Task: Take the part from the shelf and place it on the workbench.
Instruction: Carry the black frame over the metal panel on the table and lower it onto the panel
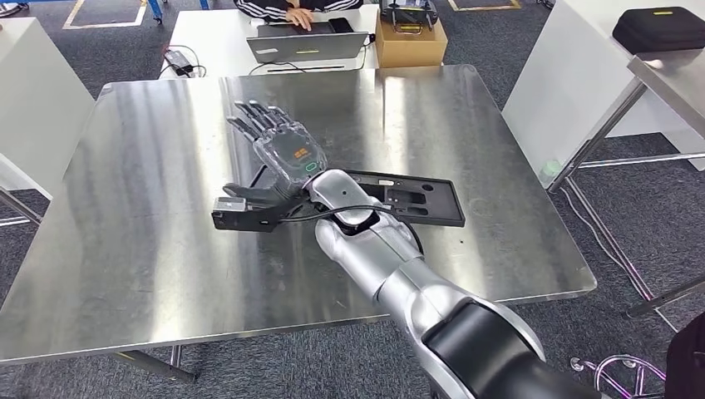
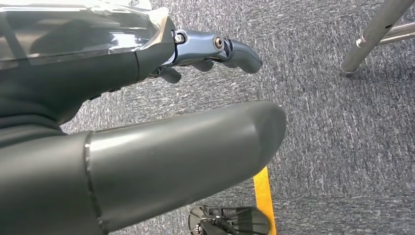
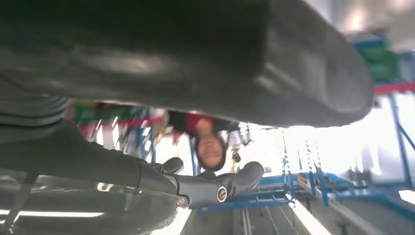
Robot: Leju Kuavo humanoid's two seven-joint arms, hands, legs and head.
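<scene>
Bright, even overhead light fills the head view; the steel desk (image 1: 166,249) throws broad white glare streaks. The left wrist view is sharp on the carpet (image 2: 342,147) — its near thumb soft. The right wrist view is blurred, its far background blown out white.

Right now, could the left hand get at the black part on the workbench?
Probably not without a big move. The left hand hangs low over the carpet, beside a table leg. The black part lies flat on the workbench, with the right hand spread open over its end.
</scene>
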